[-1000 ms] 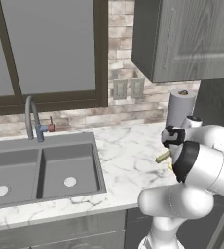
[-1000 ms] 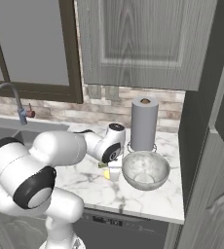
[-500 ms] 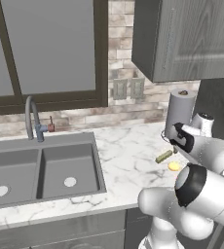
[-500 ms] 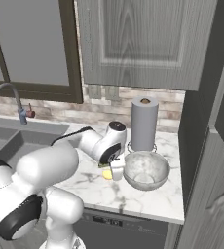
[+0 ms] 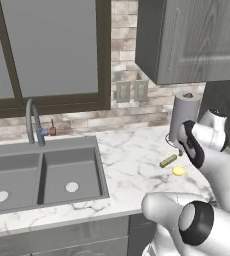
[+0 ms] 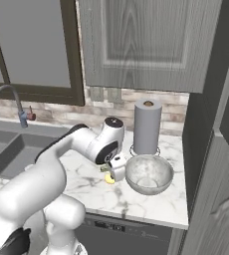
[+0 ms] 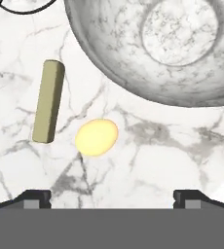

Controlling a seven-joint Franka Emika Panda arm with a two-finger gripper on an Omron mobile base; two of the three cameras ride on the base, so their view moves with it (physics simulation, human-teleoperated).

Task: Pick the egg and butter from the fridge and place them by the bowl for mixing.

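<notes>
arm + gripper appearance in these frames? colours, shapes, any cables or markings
The arm is glossy white with rounded, bulbous links and dark grey to black rings at the joints. One link ends in a round dark cap. The gripper has a boxy white hand; its finger tips are small, dark and square-edged with lighter grey insets. No cables or markings are visible.

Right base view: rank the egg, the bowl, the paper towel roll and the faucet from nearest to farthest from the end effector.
1. egg, right under the open end effector
2. bowl, just to its right
3. paper towel roll, behind the bowl
4. faucet, far left at the sink
</notes>
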